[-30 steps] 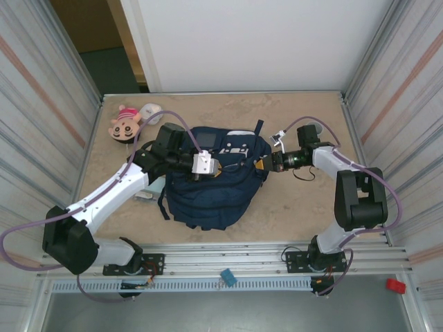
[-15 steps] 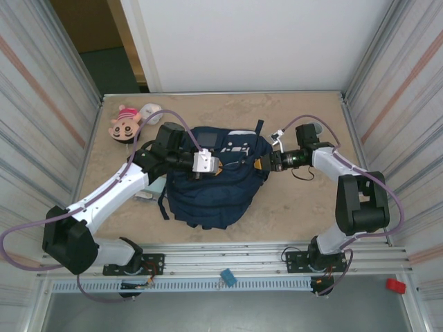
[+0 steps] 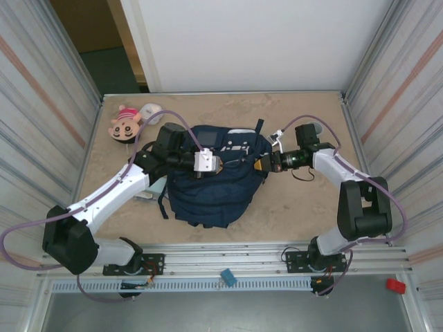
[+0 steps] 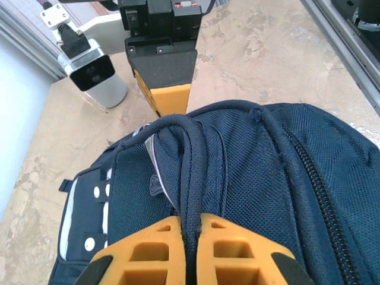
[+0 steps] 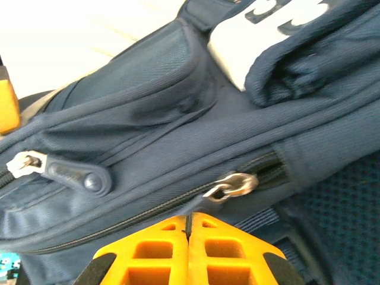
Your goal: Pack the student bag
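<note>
The student bag (image 3: 208,190), a navy-blue backpack with white tabs, lies in the middle of the table. My left gripper (image 3: 219,164) is over its top, shut on the bag's dark carry handle (image 4: 189,160), which runs between the orange fingers (image 4: 148,249). My right gripper (image 3: 258,164) is at the bag's right side, shut on the thin fabric pull of a zipper, just below its silver slider ring (image 5: 233,185). In the right wrist view the orange fingers (image 5: 154,249) press together on that pull. A second zipper pull (image 5: 77,176) lies further left on the bag (image 5: 154,119).
A pink-haired doll (image 3: 124,122) and a small white object (image 3: 151,109) lie at the back left. A pale flat item (image 3: 144,196) peeks out beside the bag under my left arm. Metal walls close in both sides. Bare tabletop (image 3: 297,207) lies right of the bag.
My right gripper rose a little and is now clamped on the zipper pull. The left gripper kept its hold on the handle.
</note>
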You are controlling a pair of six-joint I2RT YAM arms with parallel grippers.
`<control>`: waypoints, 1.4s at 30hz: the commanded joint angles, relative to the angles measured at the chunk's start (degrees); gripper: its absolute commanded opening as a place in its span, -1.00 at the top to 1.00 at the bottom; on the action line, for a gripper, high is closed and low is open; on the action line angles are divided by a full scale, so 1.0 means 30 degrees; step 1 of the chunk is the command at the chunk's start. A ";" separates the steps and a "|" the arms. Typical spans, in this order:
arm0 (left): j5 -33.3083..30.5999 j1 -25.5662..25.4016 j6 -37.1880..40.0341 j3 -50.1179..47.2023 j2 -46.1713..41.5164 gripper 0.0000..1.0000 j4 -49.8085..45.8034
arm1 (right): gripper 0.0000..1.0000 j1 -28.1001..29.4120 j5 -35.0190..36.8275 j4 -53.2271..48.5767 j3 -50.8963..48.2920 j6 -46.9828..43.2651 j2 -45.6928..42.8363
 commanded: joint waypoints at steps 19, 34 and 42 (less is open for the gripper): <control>0.0380 -0.0064 -0.0163 -0.0169 -0.1192 1.00 0.2401 | -0.22 -0.0137 0.7235 0.1735 -0.2111 -0.6133 -0.3315; 0.0453 -0.0075 -0.0190 -0.0323 -0.1378 1.00 0.2474 | -0.04 0.0767 0.7014 0.5943 -0.2829 -1.0609 -0.1729; 0.0509 -0.0046 0.0029 -0.0382 -0.1502 1.00 0.2235 | 0.50 0.0490 0.4848 0.6134 -0.2321 -1.0597 -0.1335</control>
